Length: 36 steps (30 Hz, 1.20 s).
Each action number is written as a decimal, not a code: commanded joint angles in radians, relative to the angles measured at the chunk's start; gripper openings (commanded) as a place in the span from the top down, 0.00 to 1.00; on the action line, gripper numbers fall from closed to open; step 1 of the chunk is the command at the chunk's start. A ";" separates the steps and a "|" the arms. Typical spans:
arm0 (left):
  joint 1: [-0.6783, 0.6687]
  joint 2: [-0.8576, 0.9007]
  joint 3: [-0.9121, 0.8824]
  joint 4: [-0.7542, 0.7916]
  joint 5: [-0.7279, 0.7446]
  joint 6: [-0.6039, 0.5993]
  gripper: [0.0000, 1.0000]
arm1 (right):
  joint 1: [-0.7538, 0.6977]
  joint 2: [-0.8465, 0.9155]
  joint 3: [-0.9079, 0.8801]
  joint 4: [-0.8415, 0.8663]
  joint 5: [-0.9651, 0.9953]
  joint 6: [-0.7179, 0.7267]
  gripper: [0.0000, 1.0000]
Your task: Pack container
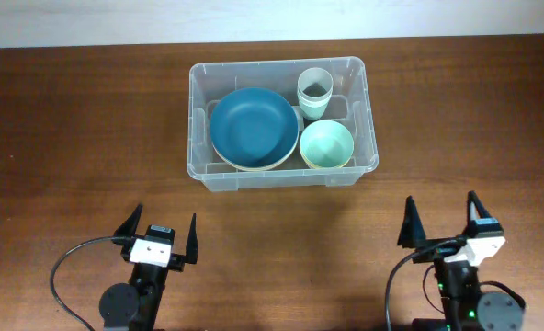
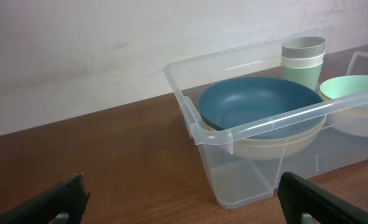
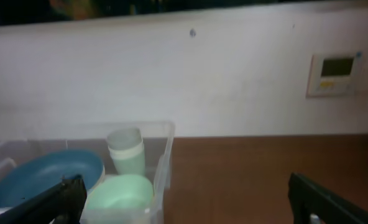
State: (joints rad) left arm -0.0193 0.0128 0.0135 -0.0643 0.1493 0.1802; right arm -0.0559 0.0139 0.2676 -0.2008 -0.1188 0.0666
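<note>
The clear plastic container (image 1: 362, 119) stands at the table's middle back. Inside it lie a dark blue plate (image 1: 253, 126) on a cream plate, a mint green bowl (image 1: 326, 143) and stacked pale green cups (image 1: 315, 92). My left gripper (image 1: 160, 236) is open near the front left, well short of the container (image 2: 246, 186), with nothing between its fingers. My right gripper (image 1: 442, 223) is open at the front right, also empty. The right wrist view shows the container (image 3: 166, 155) to the left, with the bowl (image 3: 122, 191) and cups (image 3: 126, 150) in it.
Brown wooden table (image 1: 79, 138) all round the container. A white wall (image 3: 171, 74) with a thermostat panel (image 3: 332, 73) runs behind the table's far edge. Black cables (image 1: 65, 267) loop beside each arm base.
</note>
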 commanded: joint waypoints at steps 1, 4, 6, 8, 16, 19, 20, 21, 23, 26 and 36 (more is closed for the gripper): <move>0.001 -0.008 -0.005 -0.003 -0.007 0.016 0.00 | 0.011 -0.010 -0.060 0.021 -0.008 -0.011 0.01; 0.001 -0.008 -0.005 -0.003 -0.007 0.016 0.00 | 0.011 -0.011 -0.122 0.074 -0.009 -0.011 0.01; 0.001 -0.008 -0.005 -0.004 -0.008 0.016 0.00 | 0.011 -0.011 -0.157 0.108 -0.009 -0.011 0.01; 0.001 -0.008 -0.005 -0.003 -0.008 0.016 0.00 | 0.011 -0.011 -0.188 0.140 -0.009 -0.011 0.01; 0.001 -0.008 -0.005 -0.003 -0.008 0.016 0.00 | 0.011 -0.011 -0.242 0.176 0.000 -0.011 0.01; 0.001 -0.008 -0.005 -0.003 -0.007 0.016 0.00 | 0.011 -0.011 -0.262 0.163 -0.001 -0.011 0.01; 0.001 -0.008 -0.005 -0.003 -0.008 0.016 0.00 | 0.011 -0.011 -0.262 0.151 -0.002 -0.011 0.01; 0.001 -0.008 -0.005 -0.003 -0.008 0.016 0.00 | 0.011 -0.011 -0.262 0.145 -0.001 -0.011 0.01; 0.001 -0.008 -0.005 -0.004 -0.008 0.016 0.00 | 0.011 -0.011 -0.262 0.144 -0.001 -0.011 0.01; 0.001 -0.008 -0.005 -0.003 -0.007 0.016 0.00 | 0.011 -0.011 -0.262 0.135 -0.001 -0.010 0.01; 0.001 -0.008 -0.005 -0.003 -0.007 0.016 0.00 | 0.010 -0.010 -0.262 0.135 -0.001 -0.010 0.01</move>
State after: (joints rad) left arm -0.0193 0.0128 0.0135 -0.0643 0.1493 0.1802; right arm -0.0559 0.0139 0.0109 -0.0597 -0.1184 0.0624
